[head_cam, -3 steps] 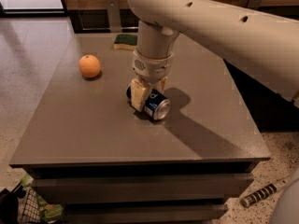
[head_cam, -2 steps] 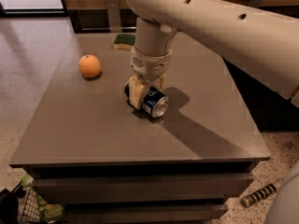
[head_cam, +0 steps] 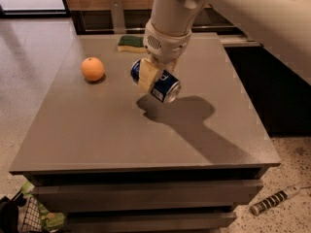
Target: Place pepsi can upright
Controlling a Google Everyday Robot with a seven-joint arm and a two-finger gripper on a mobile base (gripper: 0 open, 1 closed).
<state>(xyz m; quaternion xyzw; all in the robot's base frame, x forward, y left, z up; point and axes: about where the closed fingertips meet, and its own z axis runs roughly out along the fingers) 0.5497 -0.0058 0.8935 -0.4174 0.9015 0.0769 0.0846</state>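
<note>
The pepsi can [head_cam: 162,85] is dark blue with a silver end facing the front right. It is tilted on its side and held in the air above the middle of the grey table [head_cam: 97,130]; its shadow lies on the tabletop below it. My gripper [head_cam: 154,76] comes down from the white arm above and is shut on the can, with one cream-coloured finger [head_cam: 147,75] across the can's left side.
An orange [head_cam: 92,69] sits on the table's left part. A green and yellow sponge [head_cam: 130,43] lies at the table's far edge. A wire basket [head_cam: 29,217] stands on the floor at the front left, and a striped bar [head_cam: 274,199] lies on the floor at the right.
The gripper has lifted the can off the tabletop; before, the can lay on the table under the gripper. The view now shows the scene from the same place as before.
</note>
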